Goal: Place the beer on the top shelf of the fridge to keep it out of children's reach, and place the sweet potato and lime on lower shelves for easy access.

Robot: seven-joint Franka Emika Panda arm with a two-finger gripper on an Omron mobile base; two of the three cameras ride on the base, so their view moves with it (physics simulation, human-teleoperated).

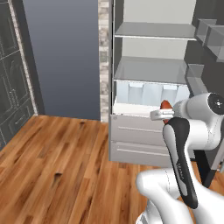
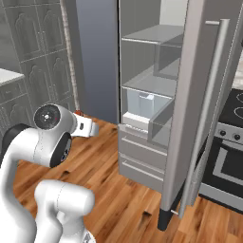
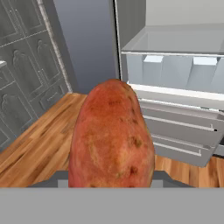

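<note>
My gripper (image 1: 165, 110) is shut on the sweet potato (image 3: 111, 135), an orange-red tuber that stands upright close to the hand camera and hides the fingertips. From the left base its tip (image 1: 166, 104) pokes up beside the wrist, in front of the open fridge (image 1: 148, 65). The potato hangs at about the height of the translucent bluish drawer (image 1: 148, 95), short of the fridge. Higher up are a lower shelf (image 1: 148, 70) and the top shelf (image 1: 155, 30), both bare. The beer and the lime are out of view.
Two grey drawers (image 1: 135, 138) close the fridge's bottom. The open door (image 2: 204, 95) with its racks (image 1: 210, 35) stands to the right, with a stove (image 2: 228, 137) beyond it. Dark cabinets (image 1: 13, 74) line the left, and wooden floor (image 1: 57, 162) lies between.
</note>
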